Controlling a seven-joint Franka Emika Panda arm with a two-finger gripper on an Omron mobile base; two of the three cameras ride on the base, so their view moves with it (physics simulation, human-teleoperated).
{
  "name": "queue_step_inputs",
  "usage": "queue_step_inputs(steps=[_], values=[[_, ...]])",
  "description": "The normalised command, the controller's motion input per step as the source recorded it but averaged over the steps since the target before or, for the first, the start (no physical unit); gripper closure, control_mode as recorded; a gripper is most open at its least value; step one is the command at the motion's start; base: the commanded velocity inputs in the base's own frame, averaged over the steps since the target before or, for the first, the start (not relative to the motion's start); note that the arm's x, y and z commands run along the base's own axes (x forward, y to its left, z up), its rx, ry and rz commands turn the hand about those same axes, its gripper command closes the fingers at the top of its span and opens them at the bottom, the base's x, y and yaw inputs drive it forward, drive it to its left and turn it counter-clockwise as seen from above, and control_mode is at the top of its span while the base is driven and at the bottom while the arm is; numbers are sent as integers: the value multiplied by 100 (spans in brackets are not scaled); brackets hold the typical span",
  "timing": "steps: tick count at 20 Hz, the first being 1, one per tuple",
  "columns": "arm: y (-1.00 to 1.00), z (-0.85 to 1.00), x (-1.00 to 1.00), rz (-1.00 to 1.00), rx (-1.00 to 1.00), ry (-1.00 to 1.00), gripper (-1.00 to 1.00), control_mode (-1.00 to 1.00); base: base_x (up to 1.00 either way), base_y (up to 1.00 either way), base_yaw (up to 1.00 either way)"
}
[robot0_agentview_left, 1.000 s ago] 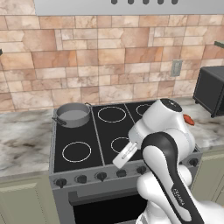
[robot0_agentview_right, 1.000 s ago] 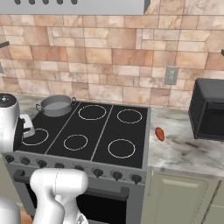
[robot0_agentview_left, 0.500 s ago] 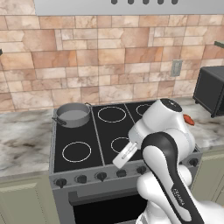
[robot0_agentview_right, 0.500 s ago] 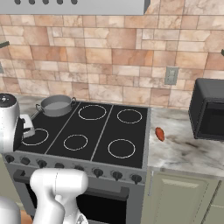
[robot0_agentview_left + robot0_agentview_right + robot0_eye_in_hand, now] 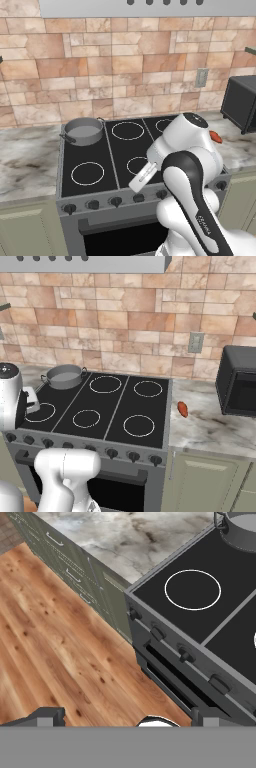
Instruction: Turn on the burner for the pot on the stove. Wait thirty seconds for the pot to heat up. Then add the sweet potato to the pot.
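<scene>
The pot (image 5: 83, 131) sits on the rear-left burner ring of the stove (image 5: 117, 150), at the far left of the black cooktop. In the right base view it appears at the same corner (image 5: 63, 376), empty as far as the rim allows a look inside.

Along the stove front runs the row of black knobs (image 5: 116, 201). None appears to be touched. In the hand view these knobs (image 5: 186, 656) lie ahead of the claw (image 5: 127, 717) and to its right, with the wooden floor (image 5: 55, 657) below and to the left. The claw's two tips stand fully spread, and nothing is between them.

Controlling relation: the claw is above the floor in front of the stove, short of the knob row. The pot (image 5: 240, 529) lies farther beyond the knobs, at the upper right of the hand view. The next move is judged to be a wait while the pot heats, then a reach for the sweet potato; which knob serves the rear-left burner cannot be told from the markings.

The sweet potato (image 5: 183, 409) lies on the marble worktop (image 5: 215, 426) just right of the stove, long axis running roughly front to back, well apart from the pot. The burner step appears done.
</scene>
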Motion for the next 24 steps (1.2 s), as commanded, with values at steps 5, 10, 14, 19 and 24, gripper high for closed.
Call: queue_step_inputs(steps=[5, 10, 14, 19, 24], values=[[0, 0, 0, 0, 0, 0, -100, -100, 0, 0, 0], [0, 0, 0, 0, 0, 0, -100, -100, 0, 0, 0], [0, 0, 0, 0, 0, 0, -100, -100, 0, 0, 0], [0, 0, 0, 0, 0, 0, -100, -100, 0, 0, 0], [0, 0, 0, 0, 0, 0, -100, -100, 0, 0, 0]])
